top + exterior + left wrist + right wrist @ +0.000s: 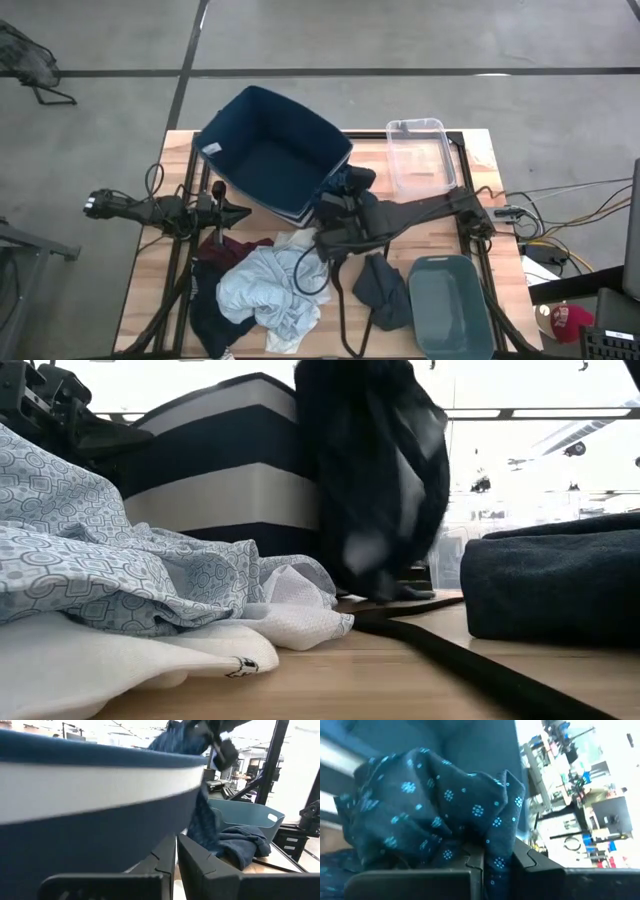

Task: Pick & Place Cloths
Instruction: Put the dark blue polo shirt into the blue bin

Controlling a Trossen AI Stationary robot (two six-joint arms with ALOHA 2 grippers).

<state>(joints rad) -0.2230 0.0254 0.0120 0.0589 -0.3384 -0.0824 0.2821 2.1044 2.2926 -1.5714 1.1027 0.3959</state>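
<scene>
The navy patterned piece [435, 805] is bunched in my shut right gripper [492, 857], which hovers at the near right corner of the navy bin [275, 150]; in the low view the navy patterned piece [370, 480] hangs dark in front of the striped bin wall. My left gripper [176, 855] is shut and sits low beside the bin's near left wall [100, 785]. On the table's near half a pile lies flat: pale blue shirt [265, 290], maroon piece [238, 246], black piece [208, 305], white piece [296, 240]. A dark grey piece [385, 290] lies to their right. My right gripper pinches a gathered fold of the navy patterned piece [495, 832] between its two fingers [475, 862], several layers thick. The cloth hangs below the gripper in front of the bin, its lower end [385, 585] just above or at the table. My left gripper points at the bin's wall; whether it touches it I cannot tell.
A clear plastic box [420, 155] stands at the far right and a grey-green tub [450, 305] at the near right. A thin black strap [318, 275] lies on the bare wood just right of the pile. The black strap [470, 660] crosses the bare wood in the low view.
</scene>
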